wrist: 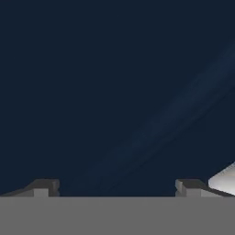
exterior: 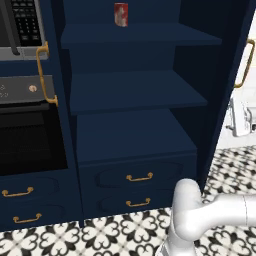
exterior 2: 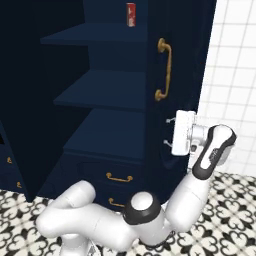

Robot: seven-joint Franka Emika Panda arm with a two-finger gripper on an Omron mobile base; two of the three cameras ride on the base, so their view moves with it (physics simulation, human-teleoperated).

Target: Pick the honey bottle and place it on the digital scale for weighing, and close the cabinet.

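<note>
**Gripper pressed to open cabinet door**

Gripper (exterior 2: 169, 134), fingers spread wide and empty, faces the flat navy outer face of the cabinet (exterior: 135, 100) door beside its curved brass handle (exterior 2: 164, 70). Beyond, smooth shelves stand open; a red-and-white box (exterior: 121, 14) sits topmost.

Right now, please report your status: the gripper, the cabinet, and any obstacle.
Gripper open, empty, fingertips against the outer face of the right door. Cabinet open. Red-and-white box on the top shelf. No obstacle seen.

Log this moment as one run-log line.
phase: closing cabinet | tool: open, at right door's outer face | doors: open | red-and-white box: top shelf
</note>
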